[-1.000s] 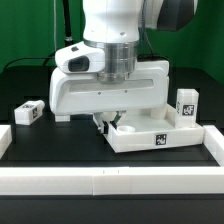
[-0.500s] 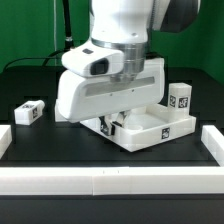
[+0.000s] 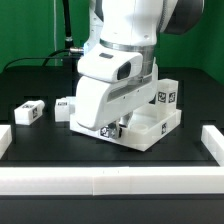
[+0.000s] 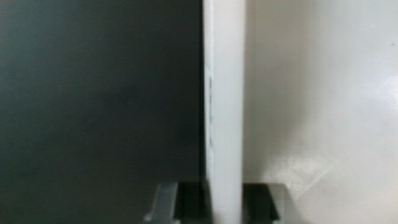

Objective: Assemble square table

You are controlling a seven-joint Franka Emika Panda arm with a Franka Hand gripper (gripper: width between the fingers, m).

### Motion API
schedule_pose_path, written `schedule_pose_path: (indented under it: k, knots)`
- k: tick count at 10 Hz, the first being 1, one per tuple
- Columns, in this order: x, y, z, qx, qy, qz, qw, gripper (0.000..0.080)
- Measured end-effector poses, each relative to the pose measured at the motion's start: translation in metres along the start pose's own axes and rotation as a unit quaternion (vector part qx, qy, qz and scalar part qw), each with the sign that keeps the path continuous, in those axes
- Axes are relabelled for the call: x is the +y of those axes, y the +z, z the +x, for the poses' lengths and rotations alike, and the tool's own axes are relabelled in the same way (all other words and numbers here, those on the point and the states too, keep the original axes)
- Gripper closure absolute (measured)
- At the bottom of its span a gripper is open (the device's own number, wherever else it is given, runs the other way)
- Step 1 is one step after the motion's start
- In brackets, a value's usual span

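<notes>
Rim clamped, square tabletop mid-counter

End effector (image 3: 112, 127) closed on the near wall of the square tabletop (image 3: 150, 134), skewed to the counter's edges. Best turned slowly, dragged flat. Only in the wrist view: rim (image 4: 226, 100) pinched between fingers. Only in the exterior view: upright leg (image 3: 168, 95) just beyond.

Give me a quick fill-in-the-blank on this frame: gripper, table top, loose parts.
1. The gripper is shut on the table top, on its raised ___.
2. One loose leg lies apart from the table top, at the exterior view's far ___.
3. The long border rail in the foreground is ___ in colour.

Missing words: rim; left; white.
</notes>
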State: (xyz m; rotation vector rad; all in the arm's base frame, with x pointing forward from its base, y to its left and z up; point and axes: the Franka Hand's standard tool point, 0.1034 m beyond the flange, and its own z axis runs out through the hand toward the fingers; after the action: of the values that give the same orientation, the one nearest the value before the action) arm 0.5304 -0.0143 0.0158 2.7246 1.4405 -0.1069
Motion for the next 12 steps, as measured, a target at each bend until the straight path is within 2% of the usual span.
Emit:
schedule_pose_path:
  k: [2,4,5,8,9,10,11,12]
  knots:
    - [-0.004,-0.004,0.023,-0.004,-0.09,-0.012,0.996,0.0741]
    - [-0.001,-0.006,0.049,-0.005,-0.182,-0.025,0.983,0.0741]
    - [0.001,-0.007,0.057,-0.003,-0.221,-0.029,0.975,0.0741]
    - [0.004,-0.005,0.049,-0.016,-0.301,-0.031,0.953,0.0741]
    - [0.004,-0.005,0.052,-0.018,-0.303,-0.032,0.952,0.0741]
    - [0.0,-0.007,0.068,-0.013,-0.29,-0.034,0.956,0.0741]
    - [0.002,-0.01,0.083,-0.014,-0.29,-0.03,0.957,0.0741]
    - [0.01,-0.014,0.098,-0.012,-0.286,-0.032,0.958,0.0741]
